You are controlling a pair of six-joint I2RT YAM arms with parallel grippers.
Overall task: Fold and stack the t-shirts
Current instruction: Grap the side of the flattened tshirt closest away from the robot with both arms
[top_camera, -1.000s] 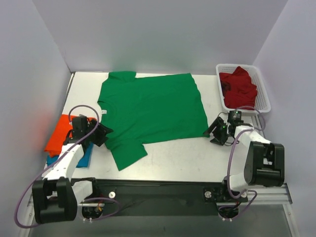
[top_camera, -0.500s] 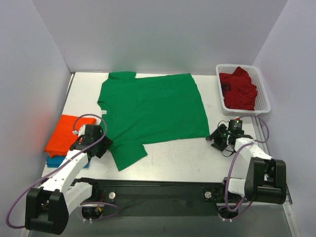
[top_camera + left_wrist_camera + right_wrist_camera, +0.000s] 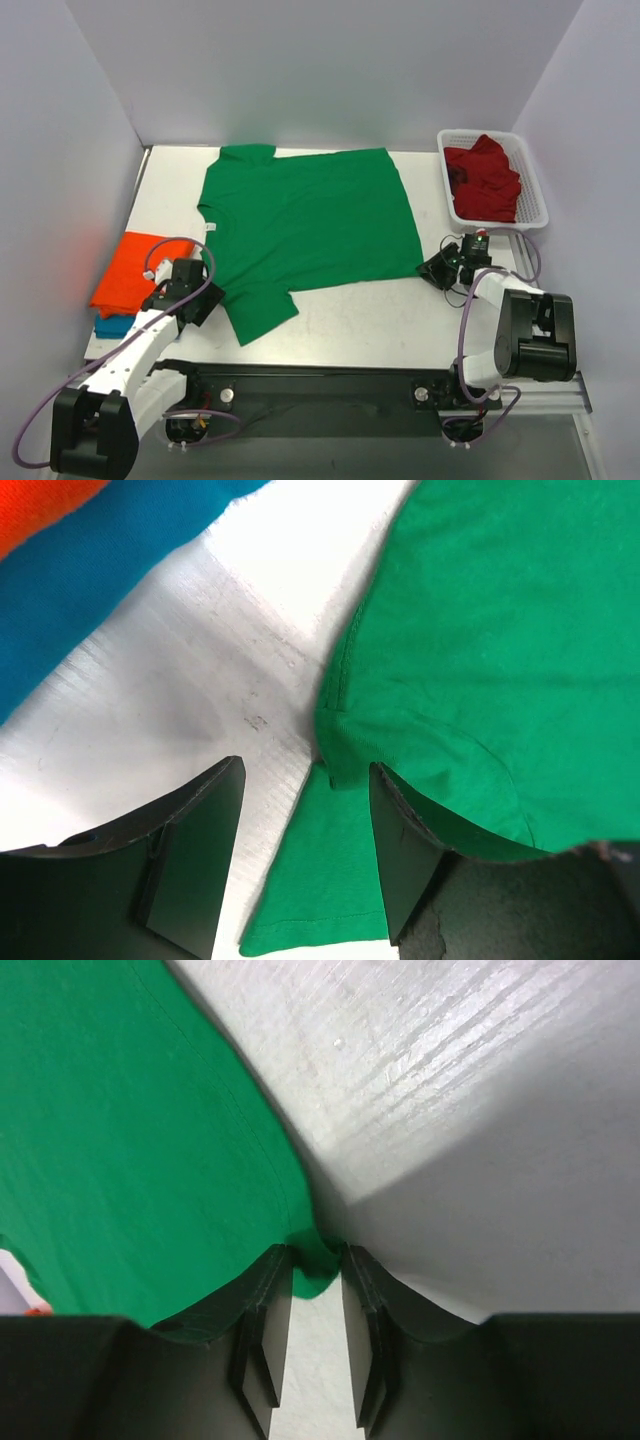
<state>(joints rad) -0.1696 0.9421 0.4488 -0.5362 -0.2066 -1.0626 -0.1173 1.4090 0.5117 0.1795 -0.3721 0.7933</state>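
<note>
A bright green t-shirt [image 3: 300,225] lies spread flat on the table. In the left wrist view its near-left sleeve [image 3: 340,880] lies on the table between the fingers of my left gripper [image 3: 305,825], which is open; in the top view that gripper [image 3: 207,300] sits at the sleeve's left edge. My right gripper [image 3: 437,270] is at the shirt's near-right corner. Its jaws stand narrow, with the green corner [image 3: 318,1260] bunched between the tips of the right gripper [image 3: 316,1265]. Folded orange t-shirt [image 3: 130,265] lies on a blue one [image 3: 112,326] at the left. A dark red t-shirt [image 3: 485,180] fills the basket.
The white mesh basket [image 3: 536,195] stands at the back right, just beyond my right arm. Orange and blue cloth [image 3: 70,590] lies close to the left of my left gripper. Bare table [image 3: 350,320] runs between the shirt's hem and the arm bases. Walls enclose three sides.
My right gripper slid in to the shirt's corner and its jaws narrowed onto it. My left arm drew nearer to the table's front edge along the sleeve, its jaws still open.
</note>
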